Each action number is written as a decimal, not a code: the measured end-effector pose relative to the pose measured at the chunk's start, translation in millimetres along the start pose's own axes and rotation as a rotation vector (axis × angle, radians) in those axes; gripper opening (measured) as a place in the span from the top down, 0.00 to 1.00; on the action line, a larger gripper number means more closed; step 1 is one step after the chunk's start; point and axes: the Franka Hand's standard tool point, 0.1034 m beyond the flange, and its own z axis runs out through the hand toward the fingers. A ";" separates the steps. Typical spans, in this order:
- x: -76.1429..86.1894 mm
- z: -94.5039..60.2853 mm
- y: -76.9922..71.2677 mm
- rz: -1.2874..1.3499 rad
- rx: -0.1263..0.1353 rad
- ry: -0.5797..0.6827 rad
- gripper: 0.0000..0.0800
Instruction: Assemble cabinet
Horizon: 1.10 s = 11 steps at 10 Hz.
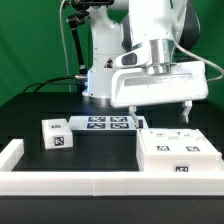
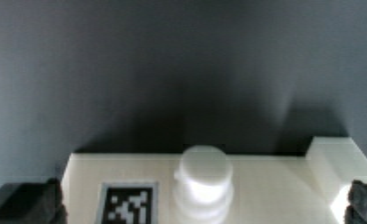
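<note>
The cabinet [image 1: 178, 152] is being seen as a low white box-shaped body lying flat on the black table [image 1: 30, 125], toward the exterior view's right and just behind the white border rail [image 1: 90, 184]. Black-and-white tags are being shown on its top and front. A smaller tagged block [image 1: 55, 134] is being seen well apart at that view's left, near the marker board [image 1: 110, 123]. The gripper [image 1: 162, 112] is being held above the body, jaws spread wide, nothing being grasped. A rounded white peg [image 2: 203, 172] on the body is being shown between the dark fingertips [image 2: 27, 200], untouched. The room behind is being shown green.
</note>
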 end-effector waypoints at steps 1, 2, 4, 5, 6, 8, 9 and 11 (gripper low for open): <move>0.2 -0.4 -0.5 -0.004 0.000 0.000 0.00; 0.2 -0.3 -0.4 -0.005 0.000 0.000 0.00; -0.3 -0.1 -0.3 -0.007 0.000 -0.001 0.00; -1.3 0.9 -1.0 0.003 -0.001 -0.003 0.00; -6.8 6.6 -6.0 0.039 -0.009 -0.014 0.00; -8.4 19.9 -4.8 0.036 -0.019 -0.017 0.00; -8.0 25.8 -6.0 0.037 -0.018 -0.021 0.00; -7.4 34.0 -10.0 0.035 -0.016 -0.013 0.00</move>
